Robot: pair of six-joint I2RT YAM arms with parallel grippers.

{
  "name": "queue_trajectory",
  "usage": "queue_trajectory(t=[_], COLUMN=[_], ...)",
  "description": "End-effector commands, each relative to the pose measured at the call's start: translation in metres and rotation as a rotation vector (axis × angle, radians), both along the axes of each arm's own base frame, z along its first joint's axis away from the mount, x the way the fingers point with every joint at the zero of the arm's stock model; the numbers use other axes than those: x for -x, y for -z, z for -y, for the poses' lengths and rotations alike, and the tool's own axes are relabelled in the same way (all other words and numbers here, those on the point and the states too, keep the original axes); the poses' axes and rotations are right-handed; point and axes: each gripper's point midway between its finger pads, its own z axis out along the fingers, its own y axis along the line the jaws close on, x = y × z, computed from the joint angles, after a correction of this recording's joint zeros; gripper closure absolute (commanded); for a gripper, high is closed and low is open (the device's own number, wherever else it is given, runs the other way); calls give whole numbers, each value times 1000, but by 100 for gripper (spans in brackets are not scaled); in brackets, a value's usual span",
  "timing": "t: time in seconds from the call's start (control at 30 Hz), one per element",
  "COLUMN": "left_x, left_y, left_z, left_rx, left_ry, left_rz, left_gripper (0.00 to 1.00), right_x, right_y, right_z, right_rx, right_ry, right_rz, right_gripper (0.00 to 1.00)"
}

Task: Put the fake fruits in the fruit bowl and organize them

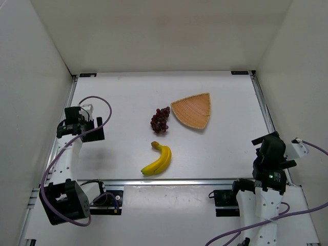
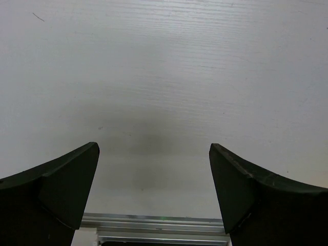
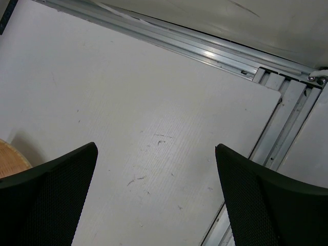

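Note:
A yellow banana bunch with a brown stem tip lies on the white table, near the front middle. A cluster of dark red-purple grapes lies behind it. The tan woven fruit bowl sits just right of the grapes and holds nothing; a sliver of its edge shows at the left of the right wrist view. My left gripper is open and empty over bare table at the far left. My right gripper is open and empty near the table's right edge.
White walls enclose the table on three sides. Aluminium rails run along the front edge and the right edge. A purple cable loops by the left arm.

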Motion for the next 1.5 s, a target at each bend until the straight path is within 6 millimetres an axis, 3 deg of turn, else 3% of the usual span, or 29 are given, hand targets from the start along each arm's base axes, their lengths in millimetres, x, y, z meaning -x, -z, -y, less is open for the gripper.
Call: queue_trajectory(t=[0.0,0.13,0.2,0.27,0.3,0.33,0.37,0.4,0.43,0.47,0.5,0.53,0.57,0.6,0.63,0.67,0.7,0.73,0.77,0.83,0.97,1.13,1.2,1.27,1.37,1.47], left_x=[-1,-3,-19,-32,-47,-47,-56,-70,-75,-77,-88,-91,-93,-99,-103,-108,-115,-116,-120,-134,-152,-142,-140,-136,-143,-163], left_y=[-5,-13,-36,-39,-62,-62,-49,-70,-71,-54,-69,-67,-44,-50,-43,-16,-19,-11,14,20,52,78,78,80,57,14], left_z=[4,26,41,53,74,84,99,129,147,171,197,213,227,253,264,270,288,293,298,304,291,284,288,290,289,292], left_rx=[19,39,-72,-177,-270,-300,-315,-317,-302,-284,-227,-200,-180,-131,-111,-98,-58,-39,-29,-34,-138,-159,-135,-114,-129,-216], left_ry=[19,170,288,375,467,517,567,635,690,760,811,846,883,920,932,931,929,922,911,858,771,781,804,813,816,807], left_rz=[34,28,65,20,53,1,-71,-20,-26,-92,-48,-57,-133,-106,-122,-194,-180,-216,-280,-279,-310,-382,-386,-398,-332,-164], left_gripper=[0,0,0,0,0,0,0,0,0,0,0,0,0,0,0,0,0,0,0,0,0,0,5,27,55,62], right_x=[2,0,-3,-9,-15,-19,-24,-25,-31,-32,-32,-33,-33,-31,-30,-30,-28,-27,-25,-22,-19,-19,-22,-25,-28,-32], right_y=[-2,3,10,10,13,14,15,17,15,15,15,15,15,17,16,13,15,12,12,12,13,15,15,18,20,18], right_z=[3,3,0,-4,-9,-12,-15,-18,-24,-26,-26,-28,-28,-28,-28,-28,-29,-28,-29,-27,-26,-26,-25,-25,-24,-23], right_rx=[15,20,12,-1,-16,-28,-41,-55,-75,-81,-81,-87,-87,-90,-88,-84,-86,-75,-75,-62,-54,-57,-58,-61,-64,-61], right_ry=[19,1,-33,-64,-102,-120,-136,-153,-185,-194,-194,-202,-202,-202,-202,-203,-202,-209,-209,-205,-202,-202,-202,-202,-201,-201], right_rz=[4,-26,-74,-79,-89,-88,-91,-97,-85,-83,-83,-82,-82,-92,-83,-70,-79,-70,-68,-73,-90,-99,-102,-114,-125,-115], right_gripper=[0,0,0,0,0,0,0,0,0,0,0,0,0,0,0,0,0,0,0,0,0,0,0,0,0,0])
